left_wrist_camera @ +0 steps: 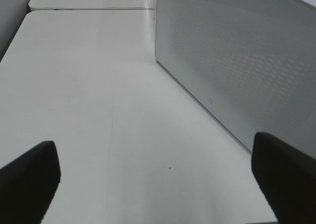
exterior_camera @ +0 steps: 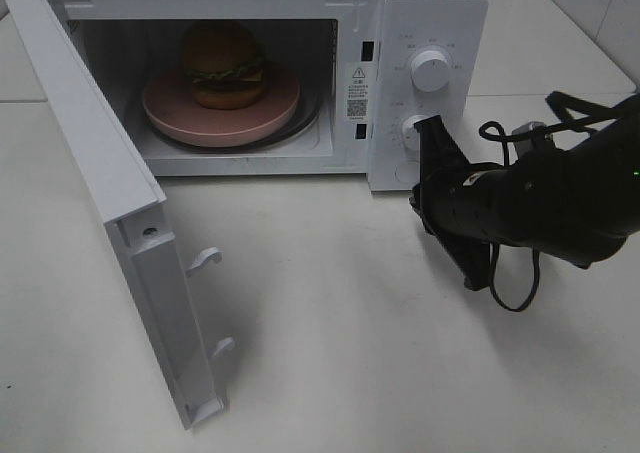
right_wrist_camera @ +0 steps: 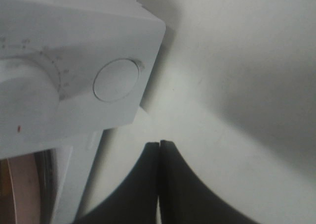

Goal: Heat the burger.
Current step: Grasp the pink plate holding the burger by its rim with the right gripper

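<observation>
Your right gripper [right_wrist_camera: 159, 146] is pressed fully shut. Its two smooth black fingers meet in a thin seam and hold nothing. Just ahead of its tips is the lower front corner of the boxy white microwave [exterior_camera: 430, 13], with its square edges and matte finish. There you see a flat round push button [right_wrist_camera: 116, 79] and, just beyond it, a round white knob [right_wrist_camera: 24, 95] ringed with fine tick marks. The tips are close to that panel, but you cannot tell whether they touch it.

The tall burger [exterior_camera: 222, 63] has a glossy brown domed bun, a green lettuce frill, yellow cheese and a dark patty. It stands on a round pink plate [exterior_camera: 170, 113] inside the cavity, on the far side of the control panel from the right gripper.

The flat white door [exterior_camera: 95, 173] hangs wide open, with two hooked latches [exterior_camera: 205, 260] on its free edge. Your left gripper [left_wrist_camera: 153, 142] stands spread wide and empty, low over the smooth white tabletop [exterior_camera: 330, 303]. The door's finely perforated outer face is near one of its fingers. The tabletop spreads broad and flat ahead of it, and also between the door's edge and the right gripper.
</observation>
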`<state>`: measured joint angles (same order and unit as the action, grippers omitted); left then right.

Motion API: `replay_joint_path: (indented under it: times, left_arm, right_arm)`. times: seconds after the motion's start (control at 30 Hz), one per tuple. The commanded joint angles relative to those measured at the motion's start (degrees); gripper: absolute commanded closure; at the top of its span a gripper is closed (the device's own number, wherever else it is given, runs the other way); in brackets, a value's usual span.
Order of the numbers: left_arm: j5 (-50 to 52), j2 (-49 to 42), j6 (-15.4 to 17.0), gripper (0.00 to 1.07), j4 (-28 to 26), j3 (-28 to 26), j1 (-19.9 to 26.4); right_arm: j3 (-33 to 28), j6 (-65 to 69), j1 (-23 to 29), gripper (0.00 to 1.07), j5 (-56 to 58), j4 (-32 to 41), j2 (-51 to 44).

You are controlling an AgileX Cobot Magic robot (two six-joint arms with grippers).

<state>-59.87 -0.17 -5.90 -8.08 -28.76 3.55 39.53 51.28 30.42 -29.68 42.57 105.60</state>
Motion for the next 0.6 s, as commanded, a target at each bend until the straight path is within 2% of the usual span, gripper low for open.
replay_joint_path:
  times: [0.03, 0.2, 0.23, 0.3, 0.33, 0.37, 0.43, 0.47, 0.53, 0.57, 0.6]
  left_arm:
    - [0.46, -1.26, 0.46, 0.09, -0.52, 0.34, 0.06]
    - [0.46, -1.26, 0.46, 0.09, -0.52, 0.34, 0.06]
    - [0.46, -1.26, 0.46, 0.09, -0.52, 0.34, 0.06]
    - [0.46, -1.26, 0.46, 0.09, -0.52, 0.34, 0.06]
    - [0.46, -1.26, 0.46, 0.09, -0.52, 0.34, 0.06]
    - [0.46, -1.26, 0.46, 0.09, -0.52, 0.34, 0.06]
    - [0.46, -1.26, 0.46, 0.09, -0.52, 0.34, 0.06]
    - [0.46, -1.26, 0.46, 0.09, -0.52, 0.34, 0.06]
    - [0.46, -1.26, 0.46, 0.09, -0.52, 0.34, 0.06]
    - [0.46, -1.26, 0.46, 0.09, -0.52, 0.34, 0.06]
    - [0.46, -1.26, 0.46, 0.09, -0.52, 0.34, 0.06]
  right_arm:
    - [-1.66, -10.14, -0.34, 1.06, 7.33, -1.43, -4.93]
    - [-1.66, -19.65, -0.34, 1.06, 15.13, -5.79, -7.79]
    - [-1.32, -24.12, -0.92, 1.06, 20.0, -8.54, -9.11]
    - [-0.92, -25.78, -1.38, 1.06, 22.46, -9.91, -9.74]
    - [0.23, -29.51, -2.41, 1.06, 29.68, -14.04, -10.77]
    - [0.23, -29.51, -2.41, 1.06, 29.68, -14.04, -10.77]
    - [3.21, -36.21, -4.24, 1.04, 40.91, -20.63, -12.32]
    - [3.21, -36.21, -4.24, 1.04, 40.91, -20.63, -12.32]
    - [7.16, -42.46, -5.1, 1.04, 51.74, -25.38, -13.46]
    - [7.16, -42.46, -5.1, 1.04, 51.74, -25.38, -13.46]
    - [9.74, -46.81, -5.16, 1.03, 58.79, -27.5, -13.58]
